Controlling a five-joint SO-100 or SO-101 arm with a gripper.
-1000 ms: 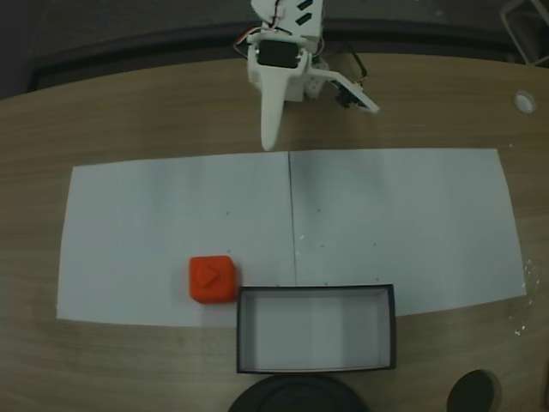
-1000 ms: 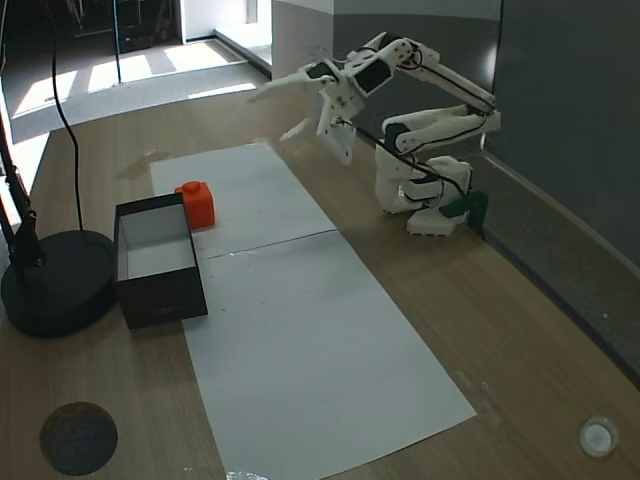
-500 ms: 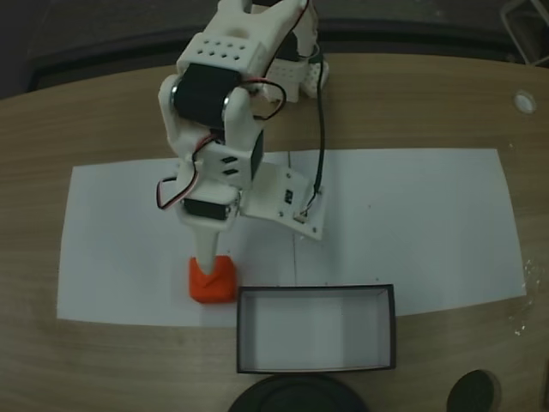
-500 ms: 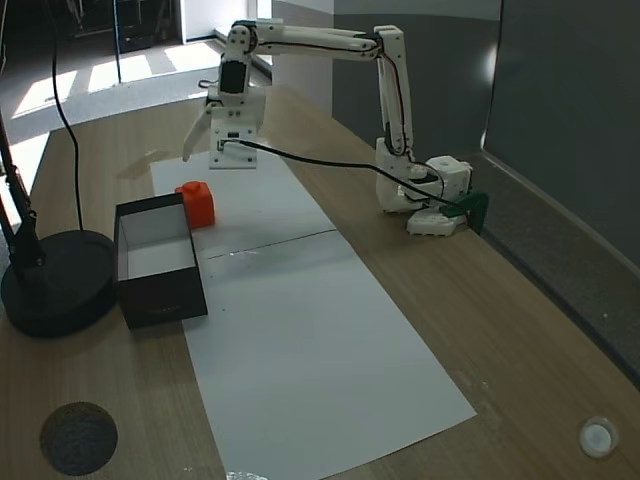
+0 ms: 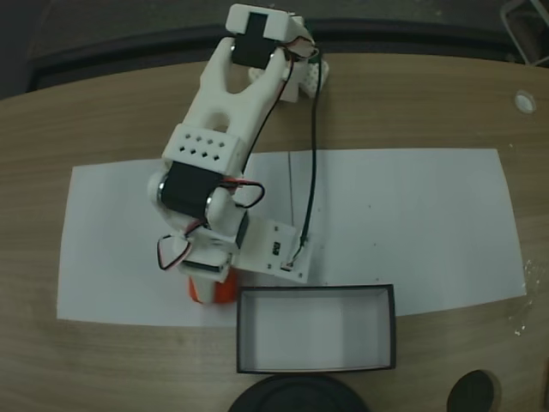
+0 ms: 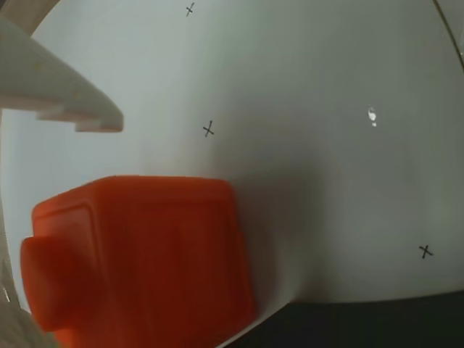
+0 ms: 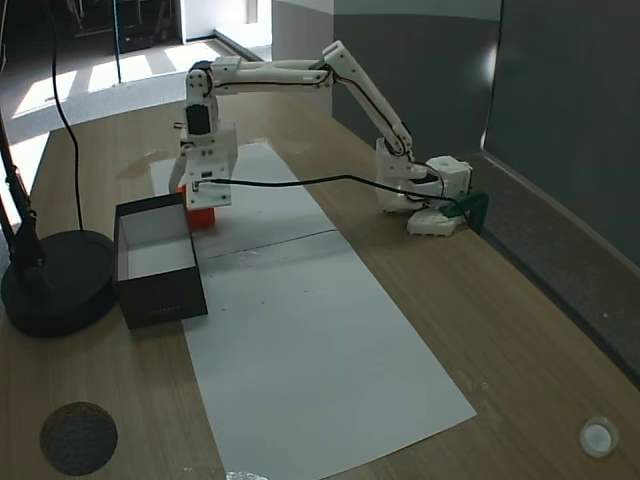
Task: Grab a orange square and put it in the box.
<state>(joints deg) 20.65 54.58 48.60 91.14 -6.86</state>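
The orange square (image 5: 216, 293) lies on the white paper just left of the box (image 5: 316, 365), a shallow black-walled tray with a white floor. In the wrist view the orange square (image 6: 145, 254) fills the lower left, and one white finger (image 6: 65, 94) hangs above it with a gap between them. My gripper (image 7: 193, 207) is lowered over the cube and stands open around it. In the side fixed view the cube (image 7: 205, 217) peeks out under the wrist, at the far end of the box (image 7: 160, 295). The wrist hides the fingertips in the top-down fixed view.
A white paper sheet (image 5: 412, 223) covers the wooden table. A black round lamp base (image 7: 50, 290) sits beside the box, and a dark disc (image 7: 78, 437) lies nearer the camera. A small white cap (image 7: 597, 436) rests at the table's corner. The arm's base (image 7: 425, 190) stands by the wall.
The arm swung out from its folded pose, reached over the paper and dropped its open gripper down around the orange square. The cube and the box stayed put.
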